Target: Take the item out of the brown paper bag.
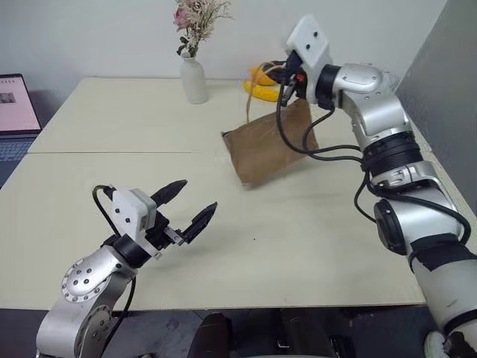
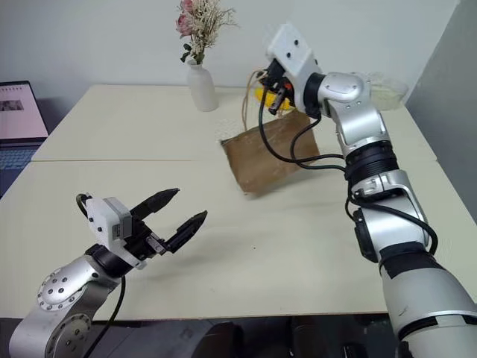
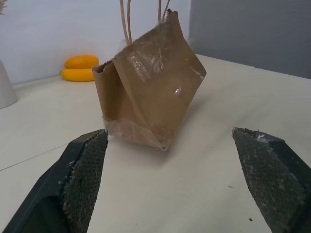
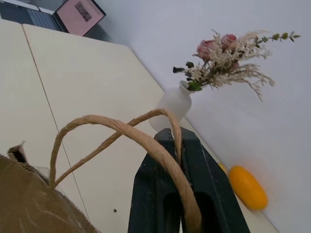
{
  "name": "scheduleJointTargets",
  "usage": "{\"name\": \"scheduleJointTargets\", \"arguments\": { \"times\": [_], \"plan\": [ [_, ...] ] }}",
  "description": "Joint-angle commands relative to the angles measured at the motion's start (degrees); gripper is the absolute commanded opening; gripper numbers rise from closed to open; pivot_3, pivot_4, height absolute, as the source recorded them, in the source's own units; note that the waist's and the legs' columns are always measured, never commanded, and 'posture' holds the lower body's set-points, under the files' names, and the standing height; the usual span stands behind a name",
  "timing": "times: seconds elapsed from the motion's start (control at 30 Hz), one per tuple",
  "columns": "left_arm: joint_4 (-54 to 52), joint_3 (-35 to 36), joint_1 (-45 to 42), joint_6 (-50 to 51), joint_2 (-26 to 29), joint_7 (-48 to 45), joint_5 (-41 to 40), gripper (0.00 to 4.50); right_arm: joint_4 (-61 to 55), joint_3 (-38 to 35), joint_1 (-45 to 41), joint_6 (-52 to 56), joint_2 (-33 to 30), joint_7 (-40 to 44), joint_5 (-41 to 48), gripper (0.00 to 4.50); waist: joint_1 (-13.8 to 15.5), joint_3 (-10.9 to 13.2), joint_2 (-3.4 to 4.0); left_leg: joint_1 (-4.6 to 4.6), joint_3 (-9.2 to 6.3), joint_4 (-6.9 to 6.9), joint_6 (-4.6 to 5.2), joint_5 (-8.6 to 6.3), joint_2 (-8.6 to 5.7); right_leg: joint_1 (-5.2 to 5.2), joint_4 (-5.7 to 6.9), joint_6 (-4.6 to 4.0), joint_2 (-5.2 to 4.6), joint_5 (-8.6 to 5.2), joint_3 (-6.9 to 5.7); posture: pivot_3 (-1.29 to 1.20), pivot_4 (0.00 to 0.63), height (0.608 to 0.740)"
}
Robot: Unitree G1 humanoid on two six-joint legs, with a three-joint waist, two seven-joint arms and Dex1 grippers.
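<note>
Brown bag: the brown paper bag (image 1: 270,147) hangs tilted from its string handles (image 4: 121,128), one lower corner touching the desk (image 1: 149,186), at about one o'clock from the middle of the desk.
Right claw: the right claw (image 4: 170,141) is closed on the handles, fingers pinched together with the loops draped over them.
Right arm pose: raised high, forearm reaching across toward the far side, wrist about level above the bag's mouth.
Left claw: the left claw (image 1: 188,205) is spread wide and empty, near seven o'clock, well apart from the bag.
Left arm pose: low, elbow bent, fingers aimed forward and right at the bag's side.
Item: the ketchup bottle cannot be seen; judged to be inside the bag, since nothing red lies on the desk.
Doing the step well: hold the handles steady so the mouth stays up and open, then bring the free claw to the opening, not the creased side.
Nearby: white vase (image 1: 194,78) and yellow fruit (image 3: 80,68) stand behind; keep the swing short.
</note>
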Motion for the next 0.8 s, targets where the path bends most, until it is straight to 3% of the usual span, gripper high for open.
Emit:
{"name": "scheduleJointTargets", "arguments": {
  "times": [0.03,0.4,0.8],
  "plan": [
    [-2.37,2.02,0.77,-1.29,-0.63,1.40,-0.16,4.28,1.34,-1.13,-5.28,-2.28,1.85,-2.93,-0.61,0.03,-0.01,0.00,0.00,0.00,0.00,0.00,0.00,0.00,0.00,0.00,0.00,0.00,0.00,0.00,0.00,0.00,0.150,0.740],
    [-2.28,3.55,1.49,-3.36,-3.02,6.91,3.51,4.28,12.95,-1.60,-10.93,-4.65,9.20,-10.85,-2.19,0.03,-0.11,0.01,0.01,-0.01,0.01,0.00,0.00,0.00,-0.06,0.01,-0.02,-0.01,-0.09,0.00,0.01,0.00,0.150,0.740],
    [-2.30,3.42,0.01,-2.82,-2.15,8.07,3.96,4.28,13.50,-0.56,-8.64,-5.30,10.56,-9.08,-4.04,0.03,-0.17,0.01,0.01,-0.02,-0.01,-0.01,0.00,0.00,-0.04,0.00,-0.01,-0.02,-0.09,0.00,-0.02,0.00,0.150,0.740]
  ]
}}
